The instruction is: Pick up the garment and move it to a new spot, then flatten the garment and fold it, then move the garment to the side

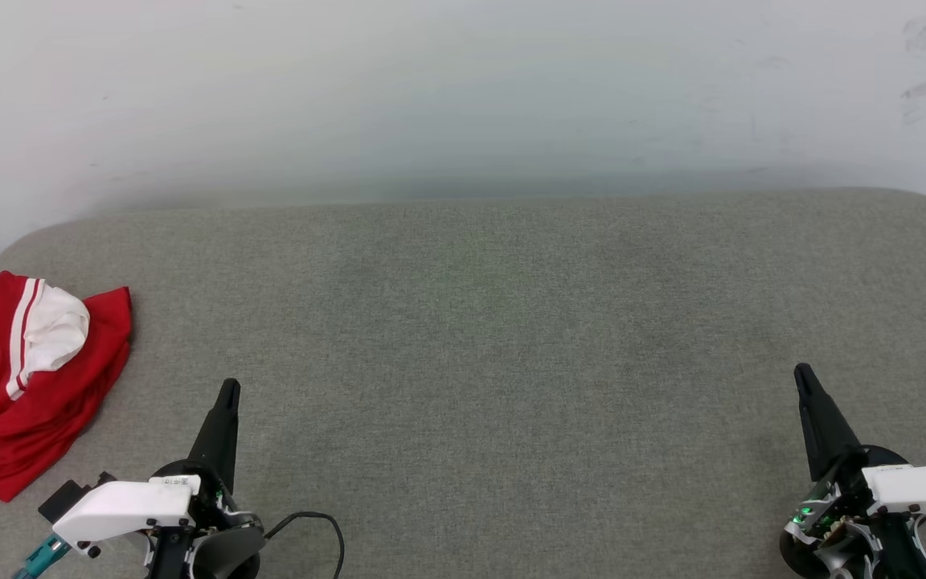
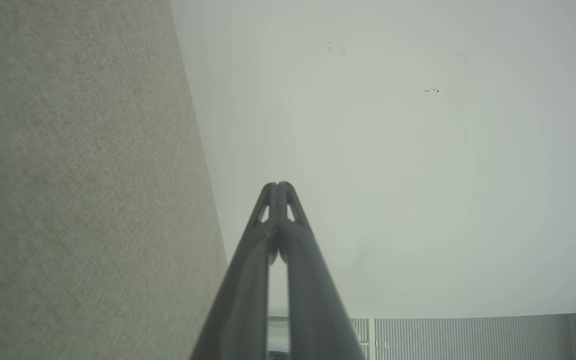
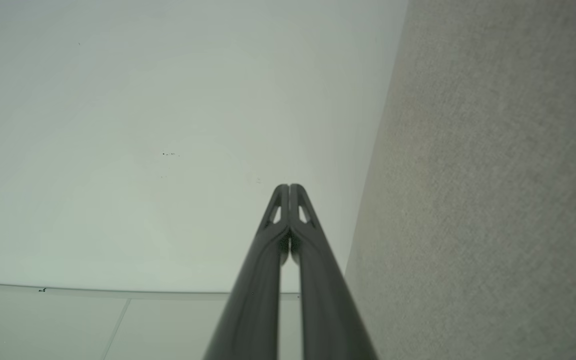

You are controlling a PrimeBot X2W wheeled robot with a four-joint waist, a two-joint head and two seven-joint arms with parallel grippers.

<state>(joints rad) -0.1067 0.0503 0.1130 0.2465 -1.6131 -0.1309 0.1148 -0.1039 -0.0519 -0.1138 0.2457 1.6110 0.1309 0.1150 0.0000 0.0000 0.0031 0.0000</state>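
The garment (image 1: pixel 21 402) lies crumpled at the far left edge of the grey fabric surface (image 1: pixel 479 338), red with a white sleeve and striped trim on top. My left gripper (image 1: pixel 229 392) hovers at the lower left, a short way to the right of the garment and apart from it, fingers together and holding nothing. In the left wrist view the left gripper (image 2: pixel 278 186) has its tips touching. My right gripper (image 1: pixel 802 374) stands at the lower right, far from the garment, also shut and holding nothing. Its tips (image 3: pixel 288 187) meet in the right wrist view.
A pale wall (image 1: pixel 463 88) rises straight behind the grey surface. A black cable (image 1: pixel 322 527) loops near the left arm's base at the front edge. The surface's rounded corners show at the back left and back right.
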